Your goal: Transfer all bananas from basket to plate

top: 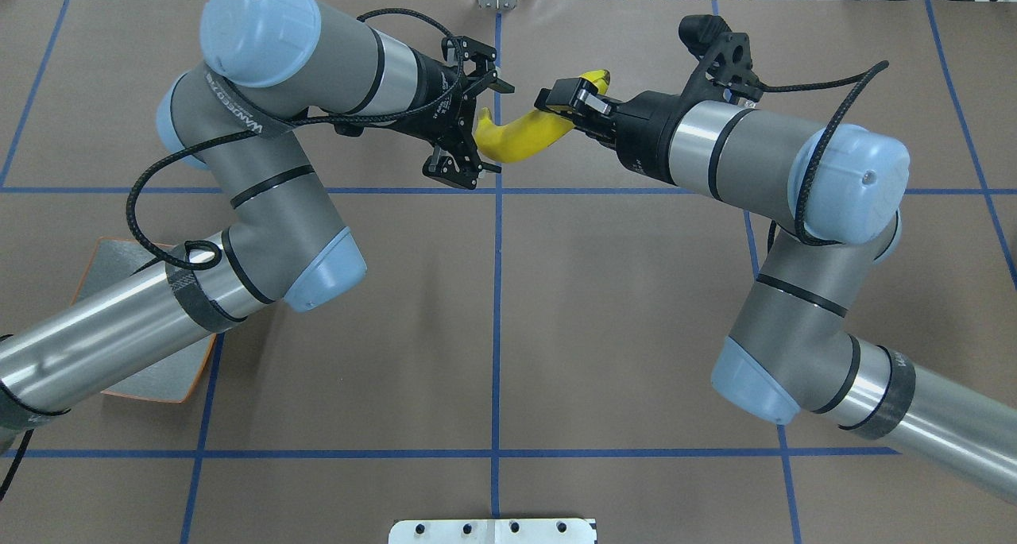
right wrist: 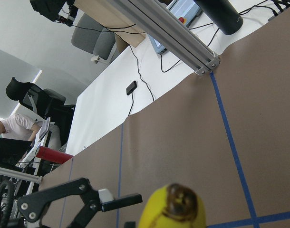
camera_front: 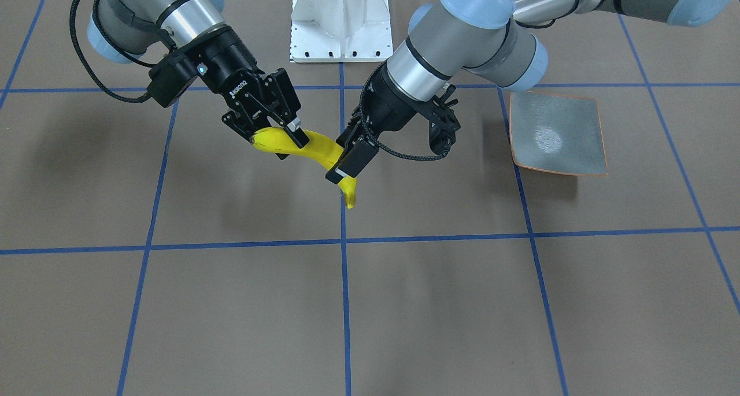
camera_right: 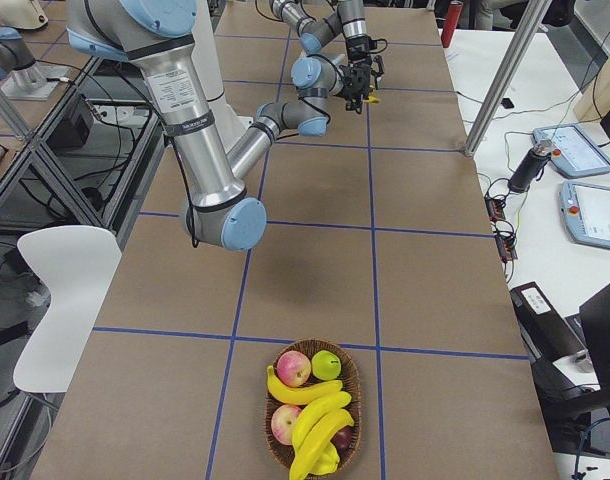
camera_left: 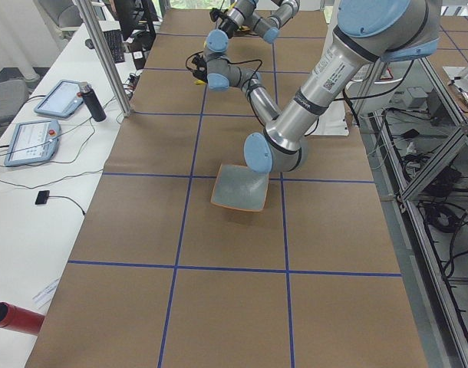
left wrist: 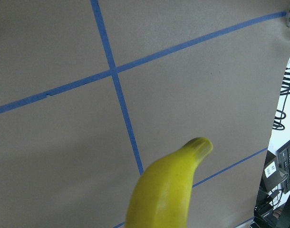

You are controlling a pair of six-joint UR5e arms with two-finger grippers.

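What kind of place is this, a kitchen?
Probably a robot lab, not a kitchen. The left arm and right arm meet at a banana over a table gridded with blue tape, and control tablets lie on a white bench beside it.

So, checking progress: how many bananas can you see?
4. One banana is held aloft by the right gripper, its other end inside the open left gripper; three bananas lie in the basket, where more may be hidden.
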